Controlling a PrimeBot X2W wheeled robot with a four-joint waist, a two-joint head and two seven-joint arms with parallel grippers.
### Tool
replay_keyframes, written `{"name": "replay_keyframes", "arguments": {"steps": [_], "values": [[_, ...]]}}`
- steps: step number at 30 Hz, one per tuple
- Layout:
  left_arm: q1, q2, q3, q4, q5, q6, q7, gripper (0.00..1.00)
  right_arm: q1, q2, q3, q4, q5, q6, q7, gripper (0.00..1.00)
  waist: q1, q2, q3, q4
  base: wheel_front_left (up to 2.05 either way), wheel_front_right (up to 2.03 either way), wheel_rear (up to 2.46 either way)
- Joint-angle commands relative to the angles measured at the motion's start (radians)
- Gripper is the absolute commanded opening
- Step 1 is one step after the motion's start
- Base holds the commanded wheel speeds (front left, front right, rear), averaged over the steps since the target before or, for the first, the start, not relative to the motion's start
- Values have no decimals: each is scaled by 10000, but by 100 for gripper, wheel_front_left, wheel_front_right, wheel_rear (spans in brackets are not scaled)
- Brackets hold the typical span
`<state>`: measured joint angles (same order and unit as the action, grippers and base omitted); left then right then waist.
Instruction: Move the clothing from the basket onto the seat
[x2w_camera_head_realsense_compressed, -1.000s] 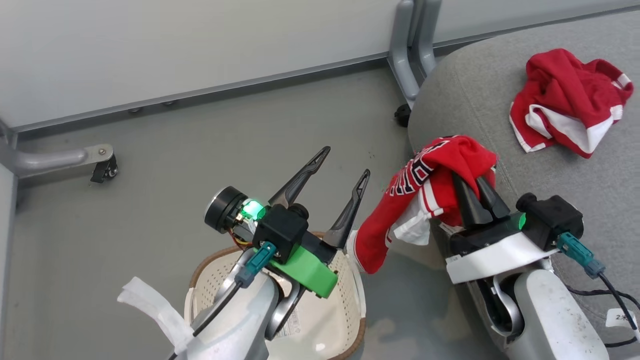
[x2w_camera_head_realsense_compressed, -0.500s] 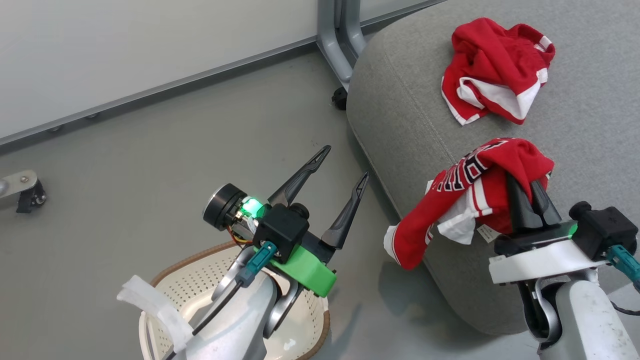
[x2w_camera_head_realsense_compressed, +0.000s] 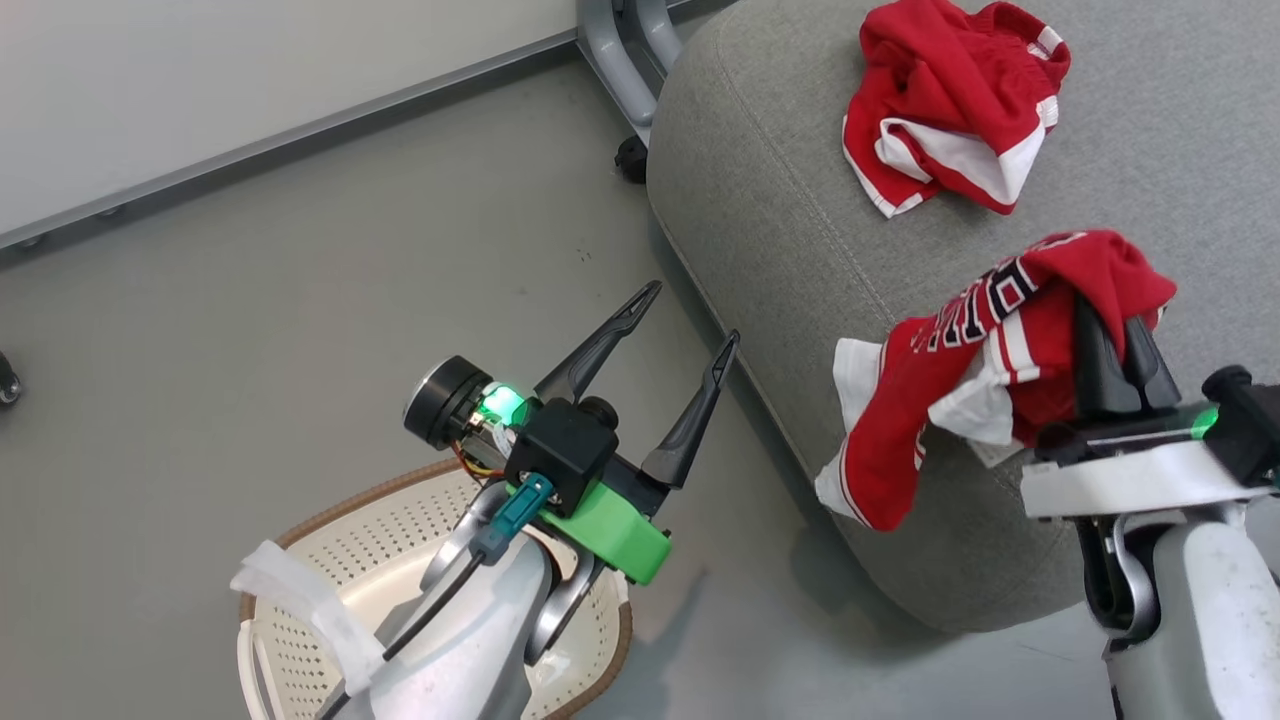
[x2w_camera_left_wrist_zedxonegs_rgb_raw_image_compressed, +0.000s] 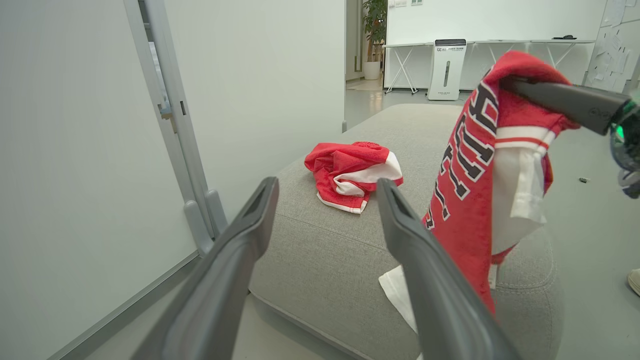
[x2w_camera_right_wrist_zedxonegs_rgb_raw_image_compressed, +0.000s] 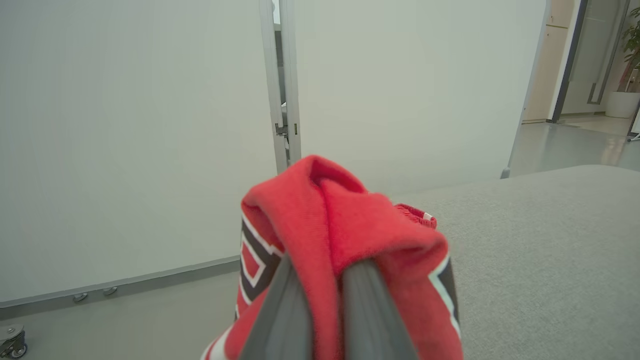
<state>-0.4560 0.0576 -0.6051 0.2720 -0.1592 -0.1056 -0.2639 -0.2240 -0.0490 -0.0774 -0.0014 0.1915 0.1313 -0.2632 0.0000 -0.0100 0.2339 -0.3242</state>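
Observation:
My right gripper (x2w_camera_head_realsense_compressed: 1112, 322) is shut on the red jersey (x2w_camera_head_realsense_compressed: 960, 370), which hangs from its fingers above the near edge of the grey seat (x2w_camera_head_realsense_compressed: 800, 230); black-and-white lettering shows on the draped cloth (x2w_camera_left_wrist_zedxonegs_rgb_raw_image_compressed: 465, 165). Red shorts (x2w_camera_head_realsense_compressed: 950, 110) with white panels lie crumpled on the seat farther back, also seen past my left fingers (x2w_camera_left_wrist_zedxonegs_rgb_raw_image_compressed: 350, 175). My left gripper (x2w_camera_head_realsense_compressed: 690, 315) stands open with nothing in it, above the floor between basket and seat. The cream basket (x2w_camera_head_realsense_compressed: 330, 560) with its brown rim sits under my left arm. In the right wrist view the jersey (x2w_camera_right_wrist_zedxonegs_rgb_raw_image_compressed: 340, 240) wraps the shut fingertips.
A grey partition wall with a metal post and caster foot (x2w_camera_head_realsense_compressed: 630, 155) stands just left of the seat. Bare grey floor (x2w_camera_head_realsense_compressed: 300, 300) lies between wall, basket and seat. A white appliance (x2w_camera_left_wrist_zedxonegs_rgb_raw_image_compressed: 446, 70) and folding tables stand far behind the seat.
The camera has swung right, so basket and wall slid left. My right gripper has carried the jersey farther over the seat. The left gripper stays open.

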Motion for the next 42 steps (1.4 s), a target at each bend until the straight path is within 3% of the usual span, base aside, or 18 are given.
{"name": "replay_keyframes", "arguments": {"steps": [1,9,19,33,42], "values": [[-191,70,12,28,117,-46,-7,100,-340,-28,-75,-63,-125,-11,-23,0,0,100,232,70,0,0,0],[-612,176,-68,55,235,-85,-7,100,-2560,-290,-628,-190,-554,-11,-23,0,0,100,1358,339,0,0,0],[-1318,415,-222,18,489,-143,-7,100,-5750,-1304,-1757,345,-786,-11,-23,0,0,100,2948,506,0,0,0],[-1973,647,-457,58,611,-165,20,100,-8861,-2806,-3198,3040,-974,-11,-23,0,0,100,4322,566,0,0,0],[-2143,761,-534,64,594,-123,30,100,-8926,-2533,-3386,5273,-1440,-11,-23,0,0,100,4765,688,0,0,0]]}}
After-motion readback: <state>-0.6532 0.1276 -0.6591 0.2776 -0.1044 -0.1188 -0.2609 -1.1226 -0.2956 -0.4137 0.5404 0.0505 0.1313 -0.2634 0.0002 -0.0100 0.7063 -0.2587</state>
